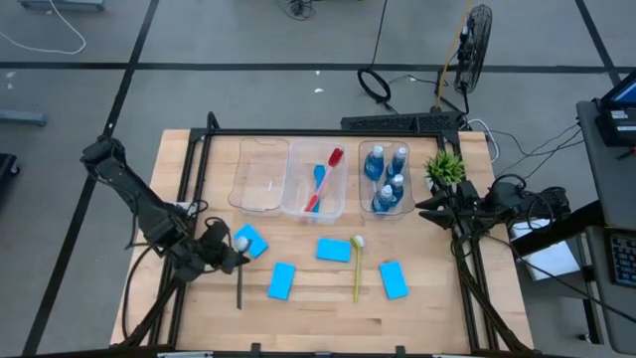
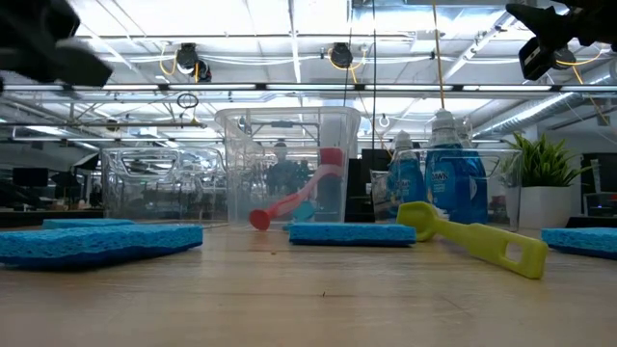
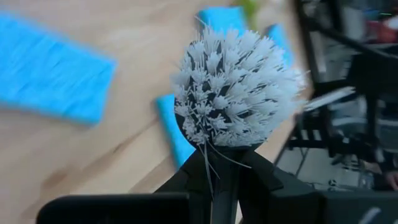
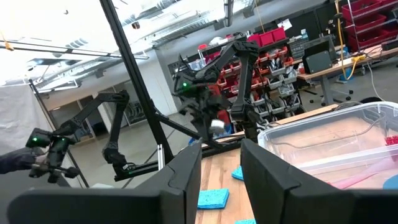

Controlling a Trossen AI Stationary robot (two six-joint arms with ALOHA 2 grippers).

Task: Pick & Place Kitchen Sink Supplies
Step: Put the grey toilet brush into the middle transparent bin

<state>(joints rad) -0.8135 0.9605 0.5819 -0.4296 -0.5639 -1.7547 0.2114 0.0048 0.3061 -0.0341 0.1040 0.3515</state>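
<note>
My left gripper (image 1: 231, 249) hovers over the table's left part, shut on a grey brush whose white bristle head (image 3: 233, 93) fills the left wrist view. Several bright-blue sponges (image 1: 281, 280) lie flat on the wood, and a yellow-green brush (image 1: 357, 267) lies among them. The middle clear bin (image 1: 314, 181) holds a red brush (image 1: 325, 179) and a blue brush (image 1: 318, 175). The right bin (image 1: 386, 179) holds blue bottles (image 1: 375, 162). My right gripper (image 4: 221, 180) waits raised at the table's right side, open, with nothing between its fingers. My left gripper pinches the grey brush's neck (image 3: 219, 163), just under the bristle head, between its two fingers. The head stands out past the fingertips. In the high view the dark handle (image 1: 238, 288) runs from the gripper toward the table's near edge. I cannot tell whether its free end touches the wood.
An empty clear bin (image 1: 260, 176) stands left of the other two at the back. A small green plant (image 1: 444, 167) stands at the back right, close to my right arm. A black frame rail (image 1: 328, 135) runs along the far edge. Bare wood lies along the near edge.
</note>
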